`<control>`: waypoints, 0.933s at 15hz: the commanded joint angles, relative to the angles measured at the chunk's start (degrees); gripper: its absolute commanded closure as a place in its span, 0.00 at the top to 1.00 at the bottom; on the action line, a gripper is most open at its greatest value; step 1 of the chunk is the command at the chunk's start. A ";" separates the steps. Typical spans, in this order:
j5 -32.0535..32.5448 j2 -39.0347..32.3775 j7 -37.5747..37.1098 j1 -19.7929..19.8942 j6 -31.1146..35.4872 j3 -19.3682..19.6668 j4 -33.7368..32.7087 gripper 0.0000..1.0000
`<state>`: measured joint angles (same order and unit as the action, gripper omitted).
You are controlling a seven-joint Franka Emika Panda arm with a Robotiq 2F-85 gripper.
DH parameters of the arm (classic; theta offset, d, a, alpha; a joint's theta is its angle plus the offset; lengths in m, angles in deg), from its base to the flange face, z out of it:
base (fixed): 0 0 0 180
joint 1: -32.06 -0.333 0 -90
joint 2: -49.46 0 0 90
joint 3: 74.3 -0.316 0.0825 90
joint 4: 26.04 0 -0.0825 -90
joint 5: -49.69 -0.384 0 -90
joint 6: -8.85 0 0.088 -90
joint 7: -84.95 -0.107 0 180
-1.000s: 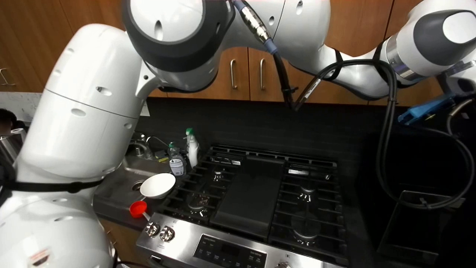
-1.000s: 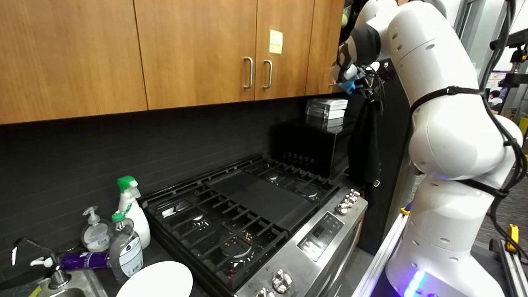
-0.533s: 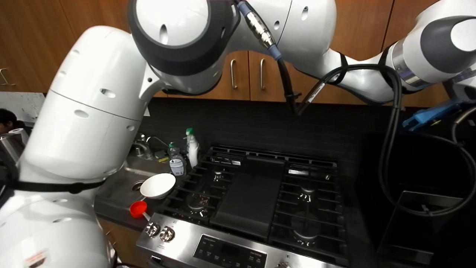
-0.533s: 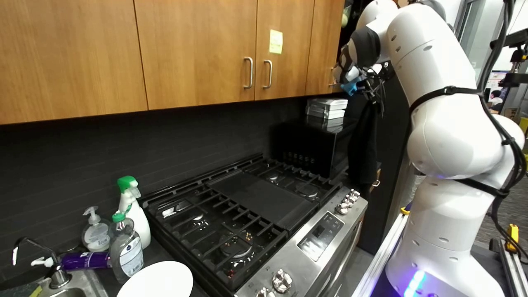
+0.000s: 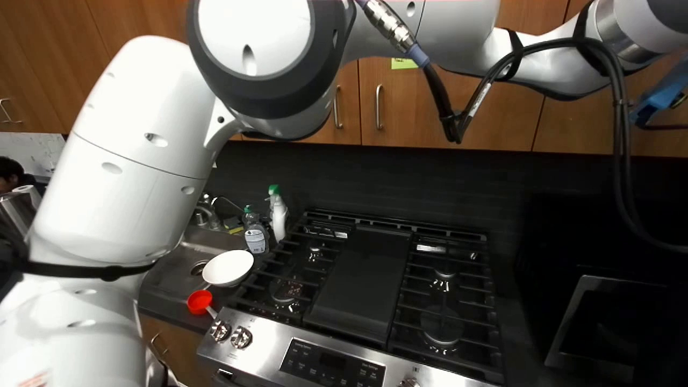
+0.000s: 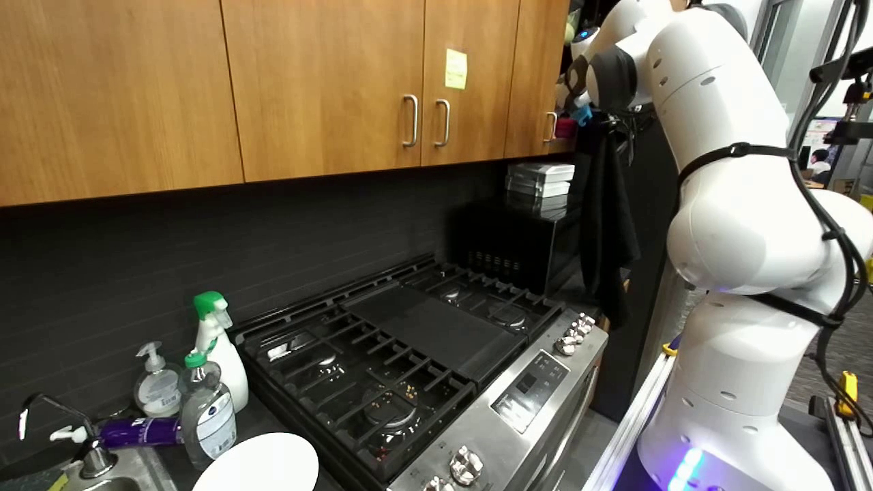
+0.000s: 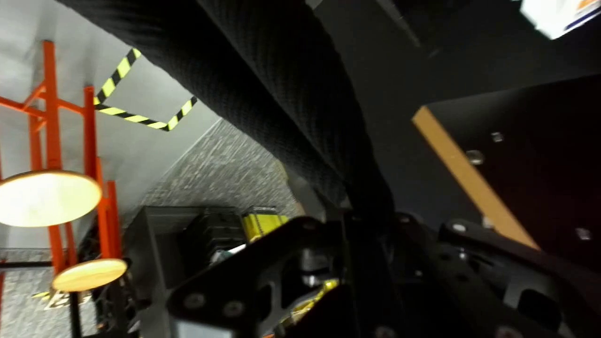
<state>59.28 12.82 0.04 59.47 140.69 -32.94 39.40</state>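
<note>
My gripper [image 7: 354, 225] is shut on a black ribbed cloth [image 7: 281, 89], which runs from the jaws to the upper left in the wrist view. In an exterior view the gripper [image 6: 601, 121] is small and dark below the wrist with its blue part, and the cloth [image 6: 605, 232] hangs down from it beside the black microwave [image 6: 518, 239]. In the exterior view from behind the arm, the gripper is past the right edge, and only the blue part [image 5: 662, 94] near it shows.
Wooden cabinets [image 6: 327, 82] hang above the stove [image 5: 360, 279]. Clear boxes [image 6: 540, 179] lie on the microwave. By the sink stand a spray bottle [image 6: 222, 348], a soap bottle [image 6: 208, 416], a white bowl [image 5: 228, 267] and a red cup [image 5: 199, 302]. Orange stools [image 7: 51, 197] show in the wrist view.
The wrist and gripper have moved up and to the right, out of the exterior view from behind the arm. The black cloth has swung and shifted with the gripper. A cabinet handle has come into full sight.
</note>
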 commanded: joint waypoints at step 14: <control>-38.66 1.95 22.19 17.75 -15.06 -22.43 -5.37 0.01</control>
<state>27.27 12.97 17.64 74.34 125.24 -51.51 32.38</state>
